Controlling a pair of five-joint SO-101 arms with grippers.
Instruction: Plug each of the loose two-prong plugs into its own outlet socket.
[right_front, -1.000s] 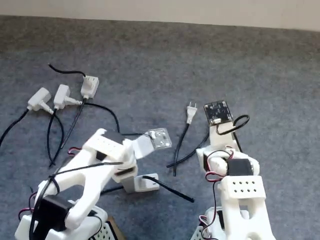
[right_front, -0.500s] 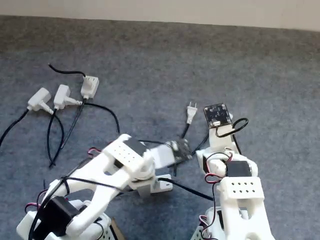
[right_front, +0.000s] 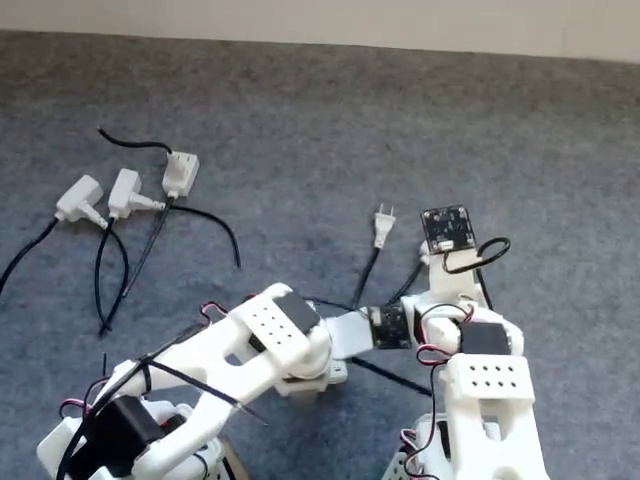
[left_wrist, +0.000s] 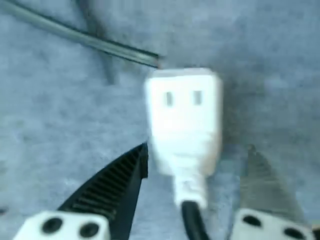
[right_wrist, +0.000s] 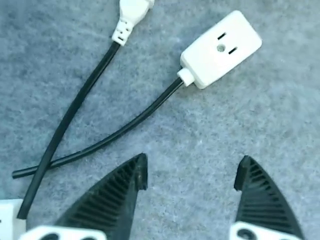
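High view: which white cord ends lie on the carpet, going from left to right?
Leftmost white cord end → second white cord end → third white cord end → two-prong plug

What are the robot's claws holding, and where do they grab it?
Nothing is held. The left gripper stands open around a white socket; the right gripper is open over carpet.

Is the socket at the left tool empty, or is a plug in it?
Empty: the socket shows two bare slots, with no plug in them.
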